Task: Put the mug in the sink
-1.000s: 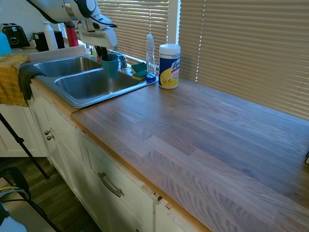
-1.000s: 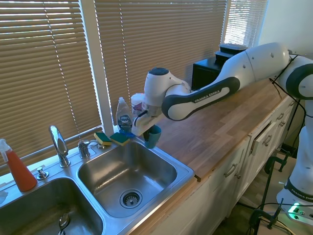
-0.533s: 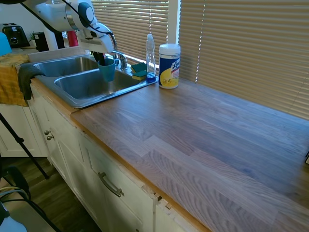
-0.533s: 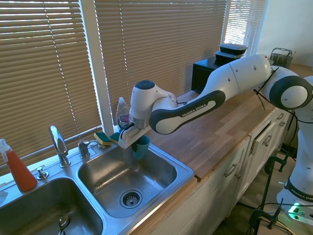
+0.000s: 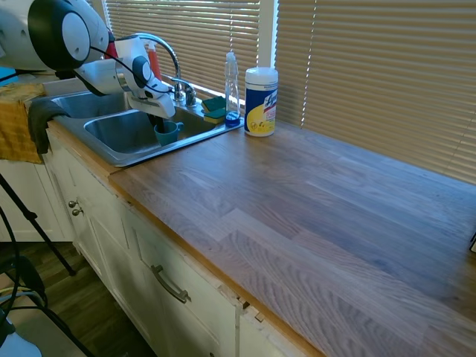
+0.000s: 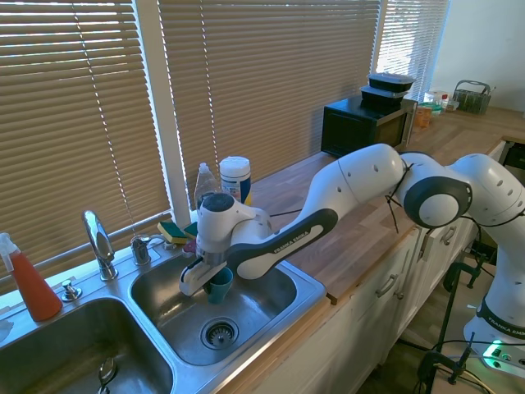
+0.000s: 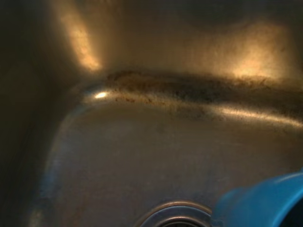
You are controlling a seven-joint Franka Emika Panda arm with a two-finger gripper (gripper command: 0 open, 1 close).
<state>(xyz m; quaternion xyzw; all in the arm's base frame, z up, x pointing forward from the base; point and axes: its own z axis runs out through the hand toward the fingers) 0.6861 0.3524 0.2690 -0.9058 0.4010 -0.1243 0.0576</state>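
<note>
The teal-blue mug (image 5: 166,133) (image 6: 219,285) hangs upright inside the sink's right-hand basin (image 6: 271,283), below the rim and above the drain (image 6: 218,332). My gripper (image 5: 159,123) (image 6: 208,277) is shut on the mug's rim from above. In the wrist view the mug's blue rim (image 7: 262,201) rises at the lower right, over the steel sink floor (image 7: 142,156) and the drain ring (image 7: 173,215). The sink (image 5: 111,145) is a stainless double basin with a curved chrome faucet (image 6: 98,242).
Sponges (image 6: 184,232), a clear soap bottle (image 5: 232,88) and a white-and-yellow wipes canister (image 5: 260,102) stand behind the sink's right corner. A red spray bottle (image 6: 29,279) is at the far left. A yellow towel (image 5: 16,123) hangs over the counter edge.
The arm has carried the mug from above the sink's right side leftward and down into the right-hand basin. The gripper stayed shut on it.
</note>
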